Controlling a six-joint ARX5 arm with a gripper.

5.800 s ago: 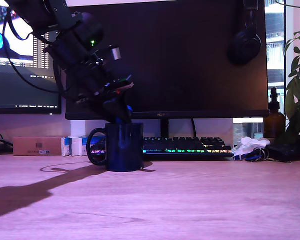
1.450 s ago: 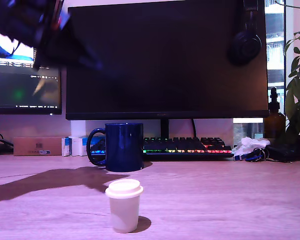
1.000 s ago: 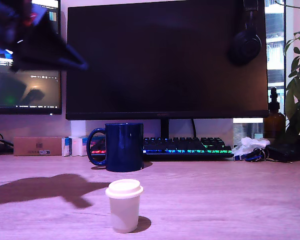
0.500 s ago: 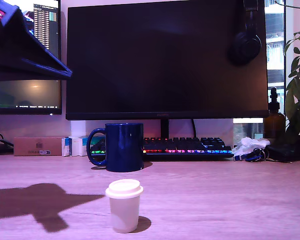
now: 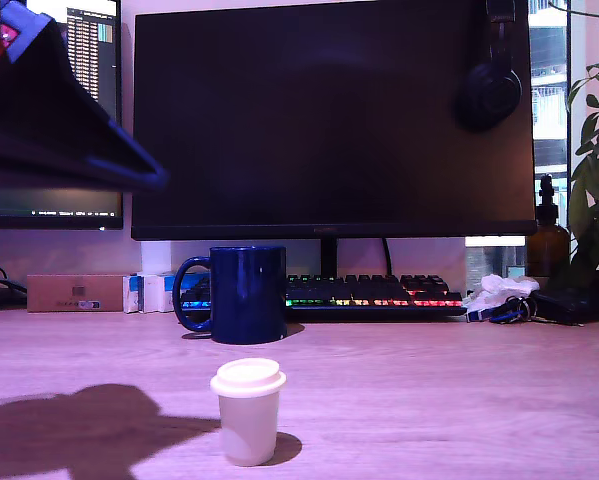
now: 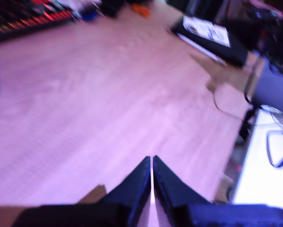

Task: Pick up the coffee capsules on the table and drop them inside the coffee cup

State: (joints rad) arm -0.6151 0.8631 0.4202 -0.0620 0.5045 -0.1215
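Observation:
A cream-white coffee capsule stands upright on the wooden table near the front edge. Behind it, slightly toward the exterior view's left, stands the dark navy coffee cup, its handle pointing to that view's left. My gripper shows as a large dark wedge high at the exterior view's left, well above and apart from both. In the wrist view the gripper has its fingers pressed together with nothing between them, over bare table. That view shows neither the capsule nor the cup clearly.
A big dark monitor and a lit keyboard stand behind the cup. A brown bottle, a plant and crumpled paper sit at the exterior view's right. The wrist view shows the table edge with cables beyond.
The gripper left the cup, swung up toward the exterior view's left, and now comes lower and closer. Its shadow slid across the table toward the capsule, which appeared after the earliest frame.

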